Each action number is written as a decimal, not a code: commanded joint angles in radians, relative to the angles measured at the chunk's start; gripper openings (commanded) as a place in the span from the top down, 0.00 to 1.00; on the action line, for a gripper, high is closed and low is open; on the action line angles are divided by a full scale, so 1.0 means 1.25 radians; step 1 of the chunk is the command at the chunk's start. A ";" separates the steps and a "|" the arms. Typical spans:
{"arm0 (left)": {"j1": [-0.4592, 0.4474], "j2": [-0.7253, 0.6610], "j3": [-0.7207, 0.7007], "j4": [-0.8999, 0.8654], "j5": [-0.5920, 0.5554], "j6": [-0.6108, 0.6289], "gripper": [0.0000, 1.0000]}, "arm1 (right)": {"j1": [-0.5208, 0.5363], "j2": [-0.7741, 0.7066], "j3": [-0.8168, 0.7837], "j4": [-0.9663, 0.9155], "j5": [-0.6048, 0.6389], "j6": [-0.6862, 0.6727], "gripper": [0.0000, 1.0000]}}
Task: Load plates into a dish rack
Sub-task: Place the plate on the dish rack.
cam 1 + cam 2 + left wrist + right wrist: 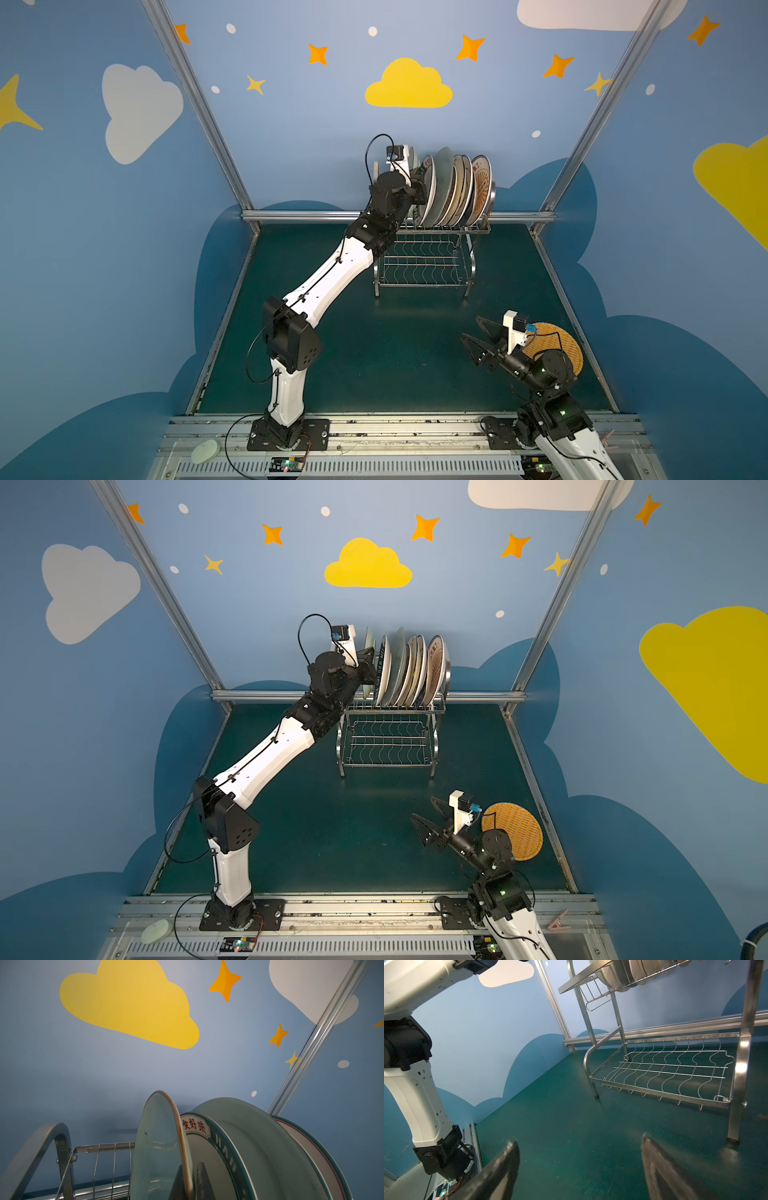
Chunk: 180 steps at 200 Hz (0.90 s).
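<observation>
The steel dish rack (424, 266) (388, 746) stands at the back of the green table. Several plates (453, 187) (409, 667) stand on edge in its top tier; the lower shelf (664, 1068) holds nothing. My left gripper (190, 1182) (417, 187) is shut on the rim of a pale green, gold-rimmed plate (158, 1147) (368, 640). That plate stands upright at the left end of the row, beside a green-lettered plate (226, 1153). An orange woven-look plate (557, 345) (517, 829) lies flat at the table's right. My right gripper (470, 327) (579, 1141) hangs open to its left, holding nothing.
The rack's looped end frame (62, 1147) rises just left of the held plate. An aluminium rail (311, 216) runs along the table's back edge right behind the rack. A pale oval object (205, 451) and a pink clip (557, 920) lie on the front base.
</observation>
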 commanded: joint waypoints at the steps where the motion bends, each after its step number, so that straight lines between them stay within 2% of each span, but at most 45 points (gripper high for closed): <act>1: 0.007 -0.022 0.010 0.096 -0.004 -0.004 0.96 | 0.007 0.007 0.010 0.002 0.005 -0.011 0.10; 69: -0.001 -0.056 -0.016 0.087 0.005 -0.023 0.96 | 0.013 0.020 0.012 0.003 0.010 -0.013 0.10; 180: -0.016 -0.132 -0.179 0.135 -0.003 0.019 0.96 | 0.022 0.033 0.017 -0.001 0.020 -0.020 0.10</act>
